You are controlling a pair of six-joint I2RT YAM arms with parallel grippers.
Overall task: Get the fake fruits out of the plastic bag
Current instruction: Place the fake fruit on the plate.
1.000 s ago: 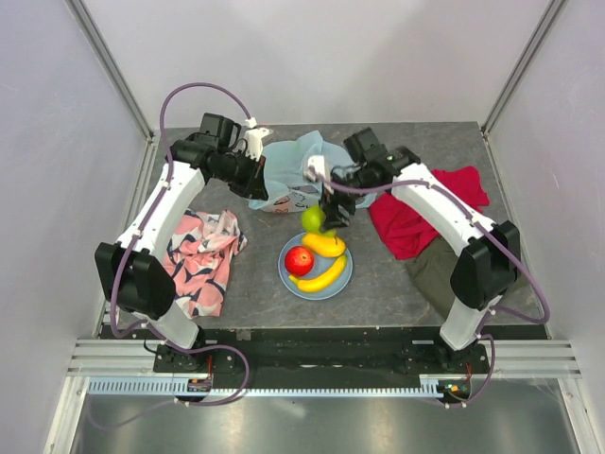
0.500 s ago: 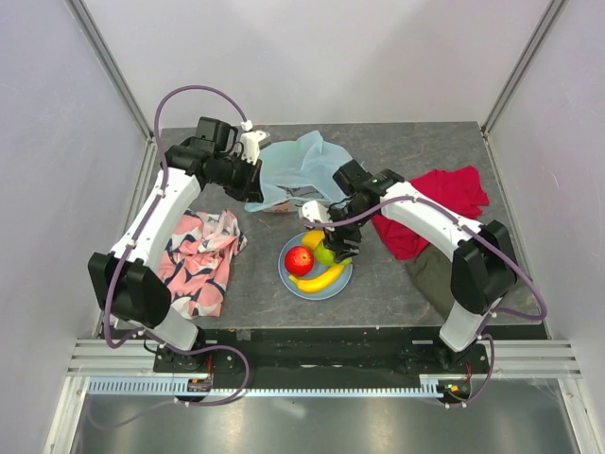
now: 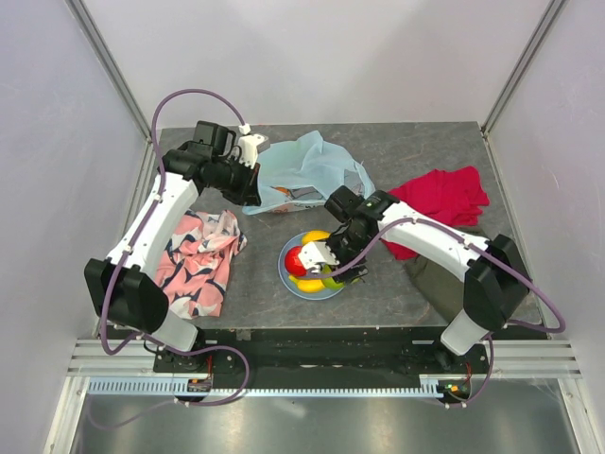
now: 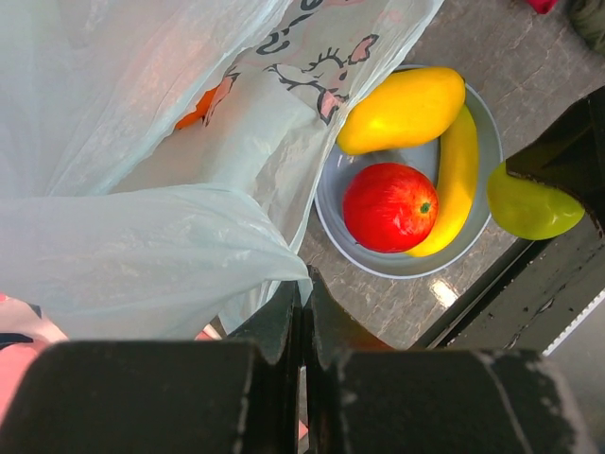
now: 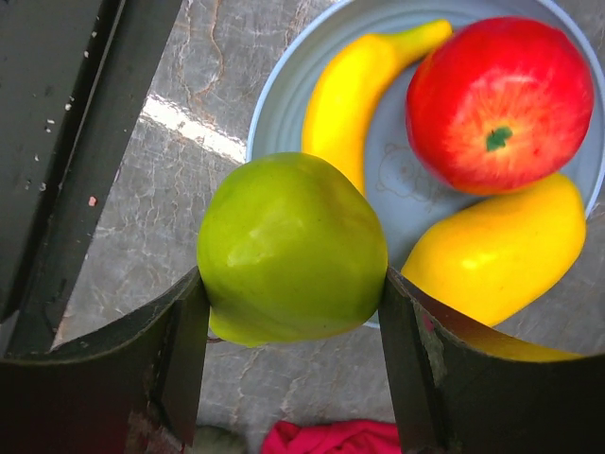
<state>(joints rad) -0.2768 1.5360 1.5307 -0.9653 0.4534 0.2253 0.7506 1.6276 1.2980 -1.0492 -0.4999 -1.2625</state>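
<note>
**Item: pear** (image 5: pixel 288 251), green, glossy plastic. Loc.: clamped in R gripper (image 5: pixel 298 331), one finger on each flank, hanging over the rim of the plate (image 5: pixel 388 180) on the side nearest the table's (image 3: pixel 416 142) front edge. Can't tell if it touches the rim.
Handling: prob. hollow and v. light, hard shell, slick and rounded. Likely to squirt out if pinched off-centre. Best taken across the widest part, as it is here. Not fragile; may roll when set down, so the plate's dish helps.

**Item: bag** (image 4: pixel 142 236), thin pale-blue film w/ cartoon print. Loc.: far half of table, left of centre. L gripper (image 4: pixel 303 303) is clenched tight on a gathered fold of it, lifting that side.
Handling: limp, crinkly, near weightless, no shape of its own. Prob. tears or slips if yanked. Hold by a bunched fold or edge, not by flat film.

**Item: orange lump** (image 4: pixel 194 115), seen through the open mouth, inside bag. Prob. a fruit yet to come out; shape unclear.

**Items on plate:** apple (image 4: pixel 389 206), red; banana (image 4: pixel 454 180); yellow fruit (image 4: pixel 402 109), oval. All touching or close-packed, same light slick plastic by the look of them.
</note>
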